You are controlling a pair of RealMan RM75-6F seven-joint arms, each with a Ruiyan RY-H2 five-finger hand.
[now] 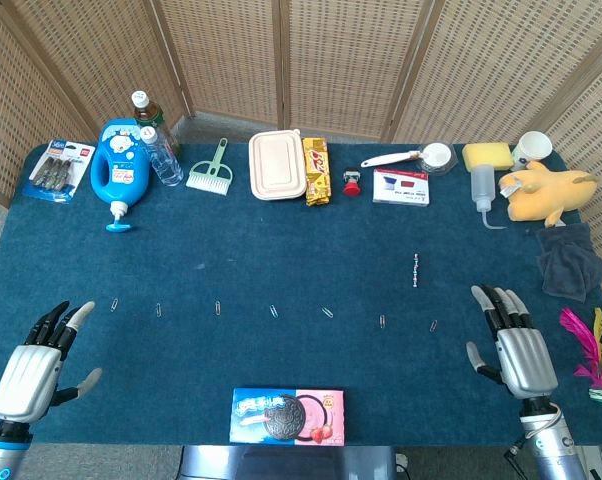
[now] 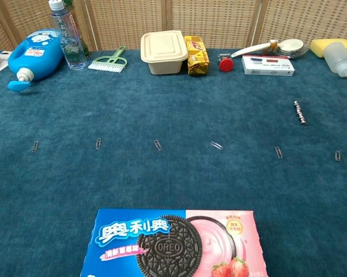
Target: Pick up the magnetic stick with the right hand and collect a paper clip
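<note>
The right hand (image 1: 514,348) hovers over the near right corner of the desk (image 1: 281,230), fingers spread apart and holding nothing. The left hand (image 1: 39,362) lies at the near left corner in the same way, fingers apart and empty. Neither hand shows in the chest view.

The magnetic stick (image 1: 416,269) lies untouched on the blue cloth, right of centre, pointing near to far; it sits farther from the robot than the right hand and to its left. A row of paper clips (image 1: 272,311) runs left to right across the desk between the two hands. The rightmost paper clip (image 1: 433,325) lies just nearer than the stick and left of the right hand.

An Oreo box (image 1: 287,415) lies at the near edge, in the middle. Along the far edge, from left to right, stand a blue detergent bottle (image 1: 118,165), a clear water bottle (image 1: 162,154), a green brush (image 1: 212,171), a beige lidded box (image 1: 277,165), a yellow snack packet (image 1: 316,170), a white card box (image 1: 401,186), a squeeze bottle (image 1: 482,187) and a yellow plush toy (image 1: 543,192). A dark cloth (image 1: 570,259) and bright feathers (image 1: 595,345) lie along the right edge.
</note>
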